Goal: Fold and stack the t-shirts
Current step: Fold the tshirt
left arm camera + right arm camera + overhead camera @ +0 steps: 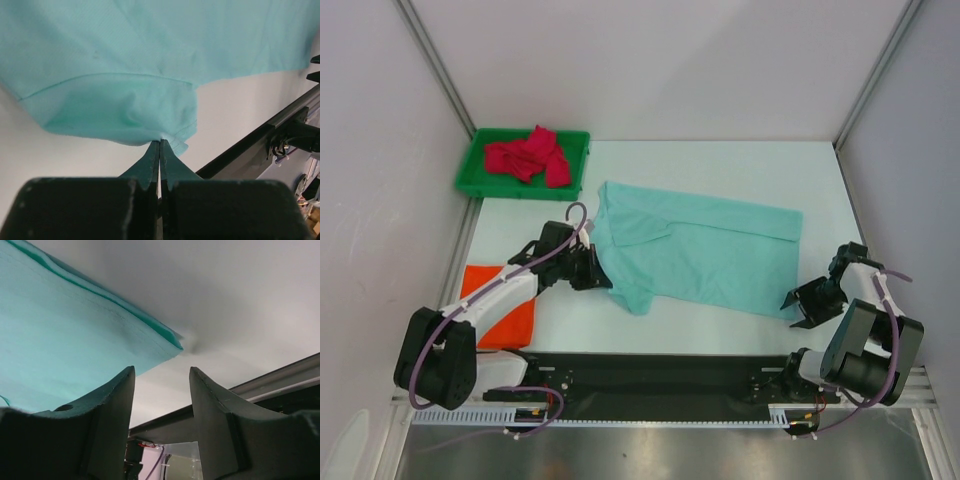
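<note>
1. mint shirt (705, 250) lies spread on the table (720, 328), just right of the tray (476, 160) and nearer the arms. it looks folded once lengthwise, with one end bunched on its tray side.
2. left gripper (595, 272) is pinched tight on that bunched edge, cloth caught between the tips, a little nearer the arms than the tray's right corner.
3. right gripper (808, 305) has its jaws apart and holds nothing. it sits far right of the tray, just off the mint shirt's near right corner.
4. step in hand, as i judge it, is carrying the held edge across for the next fold. lift only enough to clear the layer below, keep it level, and lay it square to the far hem before letting go. the right gripper should pin or take its corner first, or the whole mint shirt may slide.
5. red shirt (528, 155) is heaped unfolded inside the tray.
6. orange shirt (515, 325) lies flat well nearer the arms than the tray, partly under the left arm. it is likely the base of the stack.
7. cable (578, 215) loops just beside the tray's near right corner, close to the held edge, and could snag the cloth.
</note>
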Robot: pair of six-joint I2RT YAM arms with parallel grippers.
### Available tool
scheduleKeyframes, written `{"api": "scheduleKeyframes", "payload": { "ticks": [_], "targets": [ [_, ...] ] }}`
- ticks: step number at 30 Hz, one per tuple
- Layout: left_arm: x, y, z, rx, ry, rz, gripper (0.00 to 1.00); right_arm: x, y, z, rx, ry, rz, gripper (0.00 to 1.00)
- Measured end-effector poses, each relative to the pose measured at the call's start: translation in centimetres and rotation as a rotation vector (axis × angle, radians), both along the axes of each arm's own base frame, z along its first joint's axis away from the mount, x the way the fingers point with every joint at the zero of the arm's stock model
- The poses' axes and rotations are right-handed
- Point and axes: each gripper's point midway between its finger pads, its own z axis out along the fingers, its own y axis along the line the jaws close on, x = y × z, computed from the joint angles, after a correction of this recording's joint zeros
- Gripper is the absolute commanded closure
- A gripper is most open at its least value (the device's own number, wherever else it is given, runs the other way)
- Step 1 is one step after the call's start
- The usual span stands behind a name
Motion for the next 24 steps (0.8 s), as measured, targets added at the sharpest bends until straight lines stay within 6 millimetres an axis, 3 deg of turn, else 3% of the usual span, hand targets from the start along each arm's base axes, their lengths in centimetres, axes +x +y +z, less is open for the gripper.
{"api": "scheduleKeyframes", "payload": {
  "ticks": [14,19,24],
  "targets": [
    [1.4,-1.0,1.6,-0.014,-0.052,-0.082,0.99,0.4,-0.7,-1.6,-0.008,-0.010,-0.025,0.64],
    [1.6,-1.1,2.0,-0.013,-0.055,-0.082,1.00,0.6,-0.9,-2.0,-0.011,-0.017,-0.023,0.97],
    [1.4,-0.8,2.5,-0.010,-0.065,-0.077,1.00,0.7,-0.9,-2.1,-0.004,-0.015,-0.026,1.00]
  ]
}}
